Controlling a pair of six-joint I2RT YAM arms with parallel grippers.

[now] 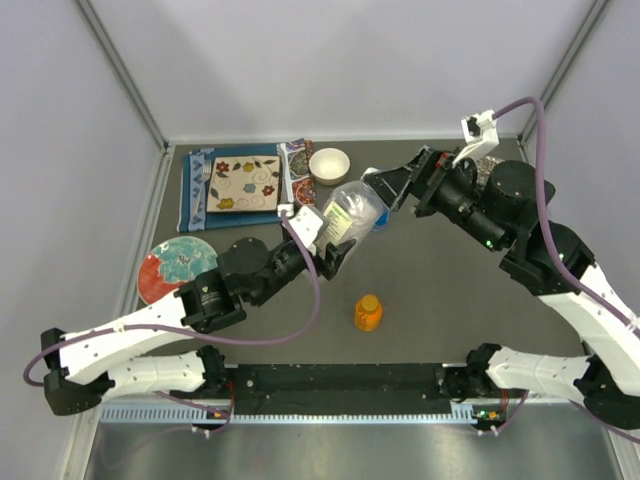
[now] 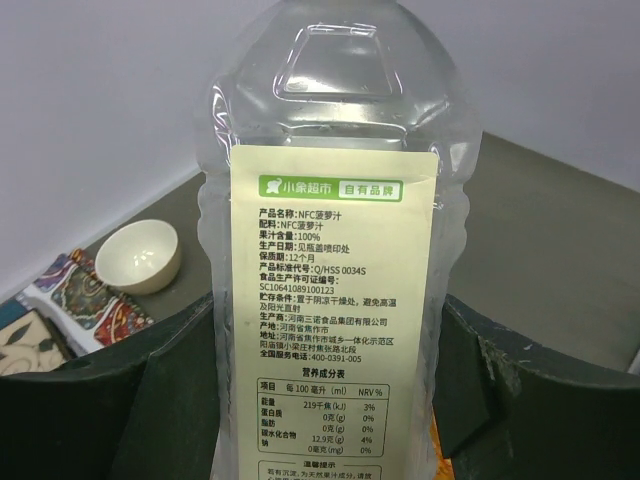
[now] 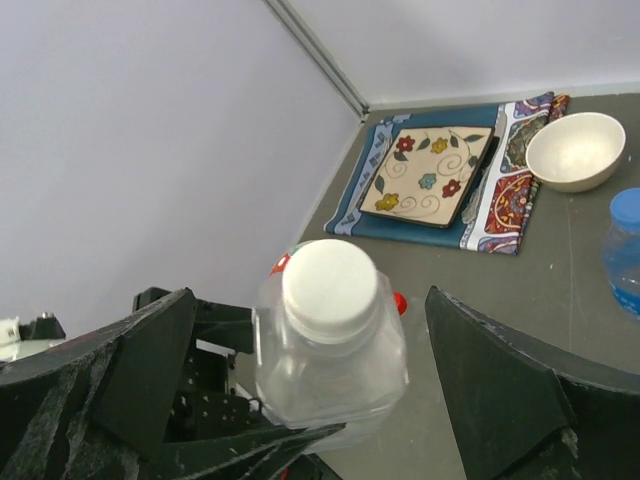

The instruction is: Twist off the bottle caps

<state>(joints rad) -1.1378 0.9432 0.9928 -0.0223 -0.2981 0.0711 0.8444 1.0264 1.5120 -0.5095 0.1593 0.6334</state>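
My left gripper (image 1: 330,242) is shut on the lower body of the wide clear bottle (image 1: 352,213) and holds it tilted above the table. In the left wrist view its pale green label (image 2: 333,300) fills the gap between the two dark fingers of that gripper (image 2: 325,395). The bottle's white cap (image 3: 330,288) sits on its neck and points at my right gripper (image 3: 310,300). That gripper is open, with a finger on each side of the cap and touching nothing. A short orange bottle (image 1: 368,313) with an orange cap stands on the table. A blue-tinted bottle (image 3: 624,258) with a blue cap (image 3: 628,207) stands partly hidden behind the held bottle.
A white bowl (image 1: 329,165) stands at the back beside a flowered square plate (image 1: 245,183) on a blue patterned cloth (image 1: 195,195). A red and teal round plate (image 1: 178,268) lies at the left. Walls close in the table at the back and on both sides.
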